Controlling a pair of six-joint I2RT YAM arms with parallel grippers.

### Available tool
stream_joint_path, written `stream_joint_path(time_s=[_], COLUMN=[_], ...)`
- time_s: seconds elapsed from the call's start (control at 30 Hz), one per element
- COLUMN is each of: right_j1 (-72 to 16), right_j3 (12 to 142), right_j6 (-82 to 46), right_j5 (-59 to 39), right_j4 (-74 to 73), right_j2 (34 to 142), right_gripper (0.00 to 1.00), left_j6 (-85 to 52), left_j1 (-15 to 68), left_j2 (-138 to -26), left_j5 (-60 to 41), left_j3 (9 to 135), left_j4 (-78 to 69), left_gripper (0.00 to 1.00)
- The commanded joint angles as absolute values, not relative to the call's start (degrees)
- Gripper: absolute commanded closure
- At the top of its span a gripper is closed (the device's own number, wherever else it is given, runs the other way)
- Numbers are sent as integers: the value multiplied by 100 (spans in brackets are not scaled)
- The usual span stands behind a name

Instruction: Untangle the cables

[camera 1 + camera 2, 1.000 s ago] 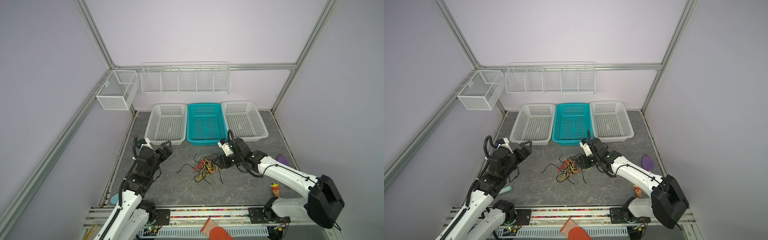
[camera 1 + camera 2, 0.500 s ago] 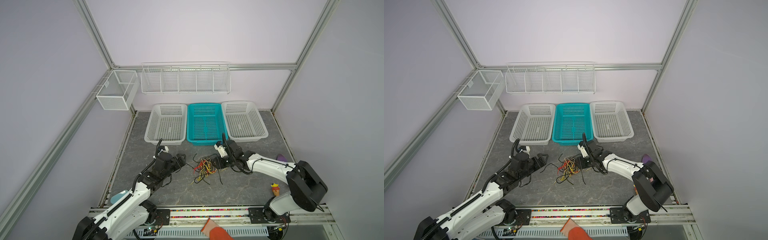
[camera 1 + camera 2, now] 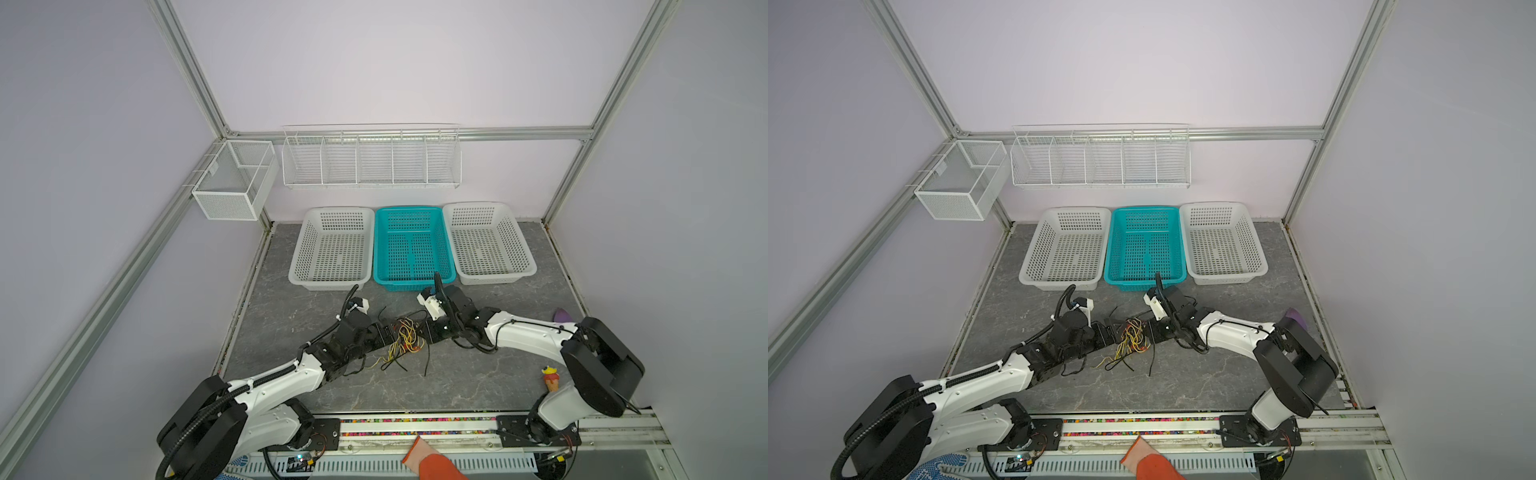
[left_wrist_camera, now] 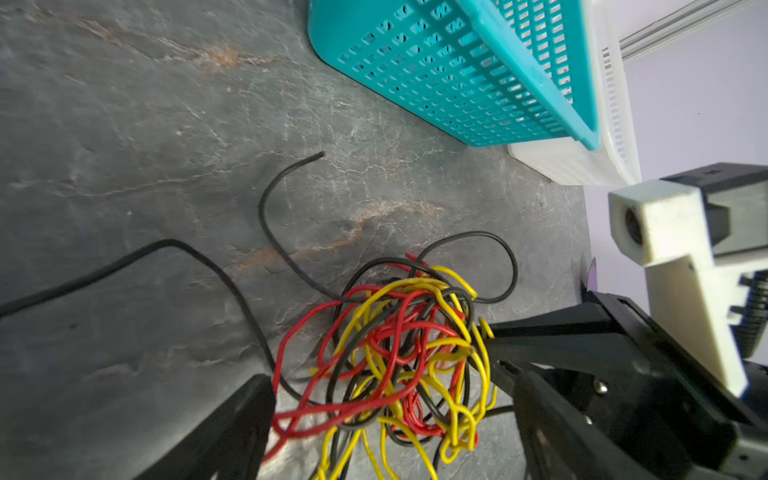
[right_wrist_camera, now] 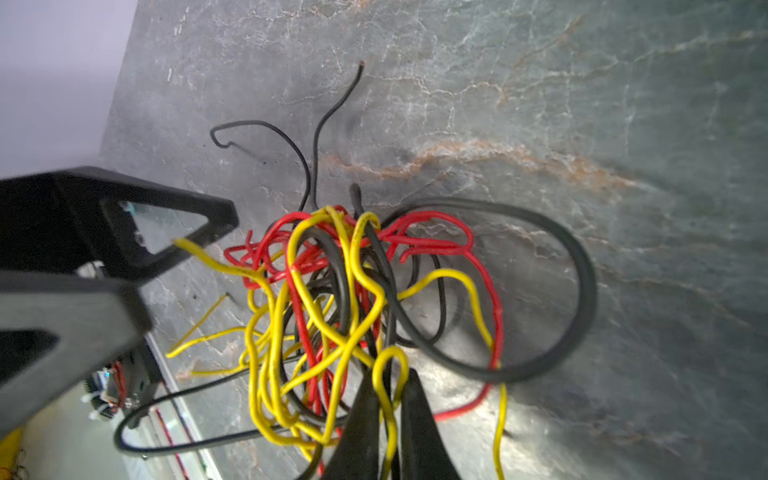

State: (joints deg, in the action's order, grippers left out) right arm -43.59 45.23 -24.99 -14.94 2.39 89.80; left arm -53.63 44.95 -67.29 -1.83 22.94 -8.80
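Walled in lilac, floored with a grey marbled surface. Holds the cables, black, red and yellow, in one knot at mid-surface, with loose black ends trailing toward 6 o'clock. Look light, limp and springy, so likely to drag along as a whole clump under a hard pull and to slip from a slack pinch. Best taken at a free loop or a bare end, not at the knot's core. Shows the right claw at 3 o'clock of the knot, clamped on a yellow loop. Shows the left claw at 9 o'clock, jaws spread at the knot's edge, gripping nothing. Leaves open room toward 6 o'clock as far as the front rail, but crowds at 12 o'clock against the teal basket. Favours drawing apart along 9 and 3.
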Motion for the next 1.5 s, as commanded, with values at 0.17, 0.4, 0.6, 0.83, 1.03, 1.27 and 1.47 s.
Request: stream_joint_path(time_s=[0.17, 0.4, 0.6, 0.83, 1.03, 1.27, 1.47], right_j1=[-4430, -4499, -4544, -4544, -4542, -4529, -4543], right_j3=[4098, 3835, 3732, 3540, 3568, 3621, 3905], right_j6=[-2392, -2246, -2116, -1969, -1879, -1854, -1925], right_j5=[-1822, -1958, -1930, -1326, -1054, -500, -924], right_j4=[-264, -539, -577, -355, -76, 648, 1226], right_j2=[8402, 7900, 7577, 6889, 6595, 5798, 5398], right_gripper=[93, 93, 93, 93, 93, 80, 57], left_j6=[-5499, -5499, -5501, -5186, -4935, -4805, -4774], left_j1=[4595, 4654, 4698, 4690, 4693, 4693, 4693], left_j2=[-7498, -7960, -8171, -7775, -7285, -6889, -6661], left_j5=[-735, -994, -1159, -908, -571, -194, -111], left_j3=[2286, 2390, 2467, 2466, 2501, 2609, 2766], left_j4=[-1885, -2207, -2400, -1796, -1143, -457, -152], left_gripper=[22, 41, 55, 76, 94, 100, 100])
